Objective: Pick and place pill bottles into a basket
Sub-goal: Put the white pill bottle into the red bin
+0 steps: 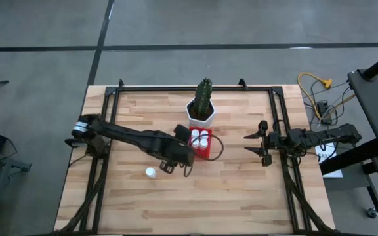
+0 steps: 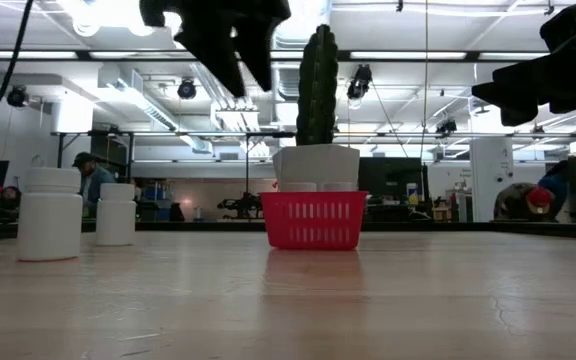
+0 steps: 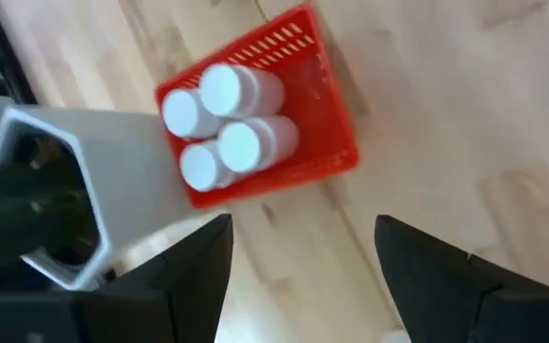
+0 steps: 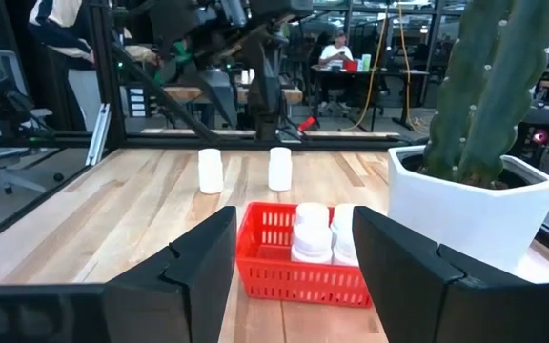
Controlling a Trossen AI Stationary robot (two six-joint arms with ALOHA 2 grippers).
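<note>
Basket (image 3: pixel 324 124): four bottles (image 3: pixel 239 147) inside. Left gripper (image 3: pixel 303 272) above it, released, empty. Right gripper (image 1: pixel 253 145) beside, released.

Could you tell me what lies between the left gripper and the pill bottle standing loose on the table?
Only bare wood. In the high view, the left gripper hangs beside the basket, and the loose pill bottle stands nearby, nothing between.

No legible text, labels, brands or numbers in any view; pill bottles (image 3: pixel 229 133) show plain white caps only.
</note>
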